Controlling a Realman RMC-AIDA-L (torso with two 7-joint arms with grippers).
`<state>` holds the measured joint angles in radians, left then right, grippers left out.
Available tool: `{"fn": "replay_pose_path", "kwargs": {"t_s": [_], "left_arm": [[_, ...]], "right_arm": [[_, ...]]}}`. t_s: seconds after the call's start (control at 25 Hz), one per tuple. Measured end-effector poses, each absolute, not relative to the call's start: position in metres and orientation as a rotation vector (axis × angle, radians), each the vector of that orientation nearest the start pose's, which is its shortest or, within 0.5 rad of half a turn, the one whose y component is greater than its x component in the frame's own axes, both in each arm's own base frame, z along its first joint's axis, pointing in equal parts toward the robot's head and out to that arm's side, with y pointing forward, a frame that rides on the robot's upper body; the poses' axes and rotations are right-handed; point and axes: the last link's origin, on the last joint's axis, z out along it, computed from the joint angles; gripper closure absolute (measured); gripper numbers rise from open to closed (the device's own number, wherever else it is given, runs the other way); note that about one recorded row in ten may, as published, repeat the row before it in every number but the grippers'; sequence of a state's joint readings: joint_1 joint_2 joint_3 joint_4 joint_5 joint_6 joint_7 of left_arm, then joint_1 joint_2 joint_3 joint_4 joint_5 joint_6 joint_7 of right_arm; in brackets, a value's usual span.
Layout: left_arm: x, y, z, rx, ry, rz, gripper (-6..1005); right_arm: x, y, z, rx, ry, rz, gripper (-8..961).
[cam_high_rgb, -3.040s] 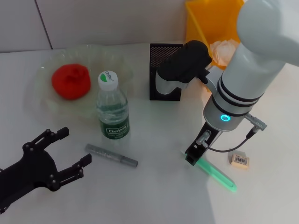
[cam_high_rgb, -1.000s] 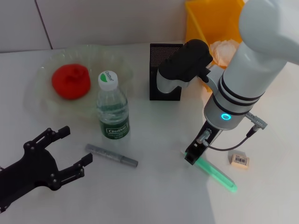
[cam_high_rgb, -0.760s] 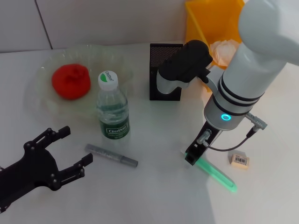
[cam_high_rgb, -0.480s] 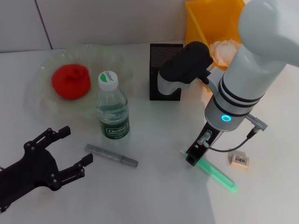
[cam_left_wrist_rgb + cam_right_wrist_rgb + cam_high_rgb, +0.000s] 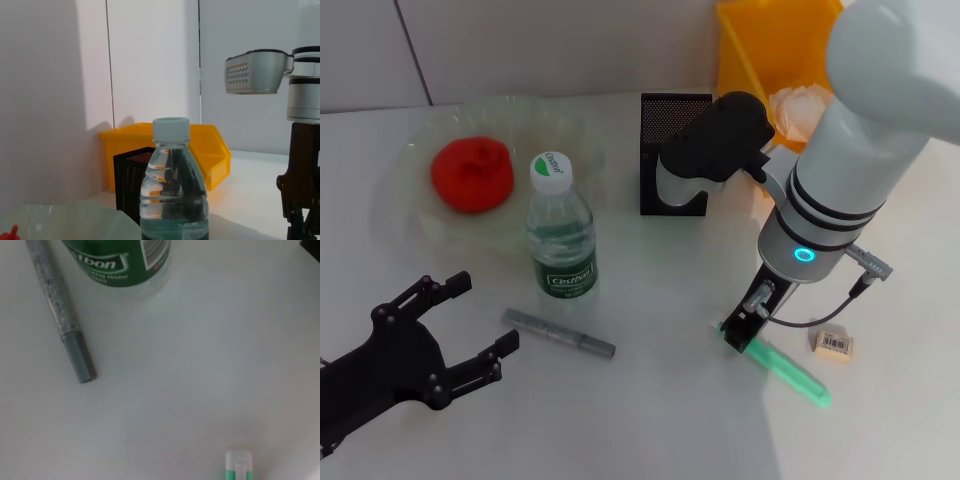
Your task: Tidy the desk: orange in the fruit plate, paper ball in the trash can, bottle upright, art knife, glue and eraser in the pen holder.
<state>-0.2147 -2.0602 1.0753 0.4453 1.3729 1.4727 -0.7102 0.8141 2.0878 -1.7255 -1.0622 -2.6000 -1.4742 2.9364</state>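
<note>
White desk [image 5: 650,420] seen from above, with two robot arms over it. On the far left sits the pale green glass fruit plate [image 5: 410,215] with the red-orange orange [image 5: 472,174] resting in it. Just beside the plate, nearer the robot, the bottle [image 5: 561,230] stands upright, white cap on top. The grey marker pen [image 5: 558,334] lies flat on the desk in front of the bottle, apart from it. The black mesh pen holder [image 5: 660,135] stands behind the middle of the desk, partly hidden by the right arm. The yellow trash can [image 5: 770,45] is at the far right, with the white paper ball [image 5: 800,108] inside it.

The right gripper [image 5: 738,332] points down at the white-tipped end of the green art knife, which lies flat on the desk; whether its fingers are parted or clenched on the art knife cannot be told. The small eraser [image 5: 832,344] lies near the art knife, farther to the right, not touching it.

The left gripper [image 5: 450,335] hovers low at the near left, fingers spread wide and holding nothing, well apart from the marker pen
</note>
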Motion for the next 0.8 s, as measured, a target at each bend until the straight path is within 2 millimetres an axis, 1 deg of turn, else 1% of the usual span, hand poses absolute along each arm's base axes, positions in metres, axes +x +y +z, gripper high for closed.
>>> {"fn": "replay_pose_path", "kwargs": {"t_s": [0.36, 0.8], "left_arm": [[-0.3175, 0.2474, -0.0271, -2.436, -0.303, -0.808, 130], [-0.3173, 0.2474, -0.027, -2.436, -0.301, -0.81, 130]], "right_arm": [[0.1609, 0.3485, -0.075, -2.502, 1.048, -0.829, 759], [0.161, 0.3477, -0.0749, -2.515, 1.03, -0.839, 786]]}}
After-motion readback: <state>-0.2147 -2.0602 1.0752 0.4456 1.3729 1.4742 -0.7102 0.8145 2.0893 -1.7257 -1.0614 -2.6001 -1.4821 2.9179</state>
